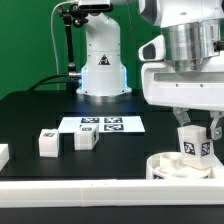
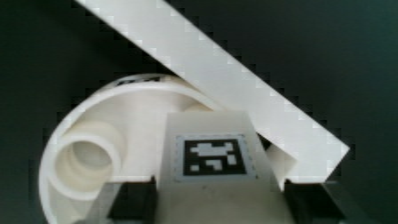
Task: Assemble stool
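Starting at the lower edge of the exterior view, we meet the long white border rail [image 1: 100, 205]. It runs along the front of the black desk [image 1: 30, 110], and we judge it a stop that gives parts something to bear against.

Just behind it, in the lower right of the frame, lies the seat disc [image 1: 165, 168] with its rim up, so the underside faces the arm. The wrist view shows a round ring inside it, which we take for a leg socket.

Above the disc the pincer [image 1: 196, 132] is clamped on one leg [image 1: 195, 150]. Its fingers [image 2: 125, 200] press the two flanks and leave the tagged face bare. The leg hangs at a slight tilt, which does not quite suit a straight descent into a socket. We cannot tell whether it already touches the disc.

Farther back, in the lower left, two loose legs [image 1: 47, 142] stand apart from each other, well clear of the work and easy to reach. The marker board [image 1: 100, 124] lies mid-frame behind them. The arm's base [image 1: 103, 65] rises beyond it, in the upper middle.
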{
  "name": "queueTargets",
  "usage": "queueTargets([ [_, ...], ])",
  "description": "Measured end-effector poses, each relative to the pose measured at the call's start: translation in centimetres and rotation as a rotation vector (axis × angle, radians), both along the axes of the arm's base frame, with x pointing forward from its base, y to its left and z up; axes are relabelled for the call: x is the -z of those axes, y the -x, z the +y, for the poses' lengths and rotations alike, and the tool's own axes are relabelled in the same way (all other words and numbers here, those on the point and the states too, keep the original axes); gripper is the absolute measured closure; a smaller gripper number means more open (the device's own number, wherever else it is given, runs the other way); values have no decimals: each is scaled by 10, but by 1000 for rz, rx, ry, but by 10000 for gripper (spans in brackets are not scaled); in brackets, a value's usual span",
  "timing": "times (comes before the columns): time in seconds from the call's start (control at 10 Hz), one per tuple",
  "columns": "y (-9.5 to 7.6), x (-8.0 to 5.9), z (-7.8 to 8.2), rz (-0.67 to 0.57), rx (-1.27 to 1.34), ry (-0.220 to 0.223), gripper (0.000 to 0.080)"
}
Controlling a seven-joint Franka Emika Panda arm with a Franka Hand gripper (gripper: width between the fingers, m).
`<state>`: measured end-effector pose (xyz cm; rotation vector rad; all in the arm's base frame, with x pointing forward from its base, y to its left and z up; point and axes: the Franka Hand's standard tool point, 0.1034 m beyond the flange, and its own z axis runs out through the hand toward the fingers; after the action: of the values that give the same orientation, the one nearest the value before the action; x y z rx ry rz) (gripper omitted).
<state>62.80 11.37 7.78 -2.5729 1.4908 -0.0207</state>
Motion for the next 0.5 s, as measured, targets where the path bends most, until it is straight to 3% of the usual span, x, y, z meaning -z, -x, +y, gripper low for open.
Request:
queueTargets([
  [0.5,0,0,4,53,404,-92,459],
])
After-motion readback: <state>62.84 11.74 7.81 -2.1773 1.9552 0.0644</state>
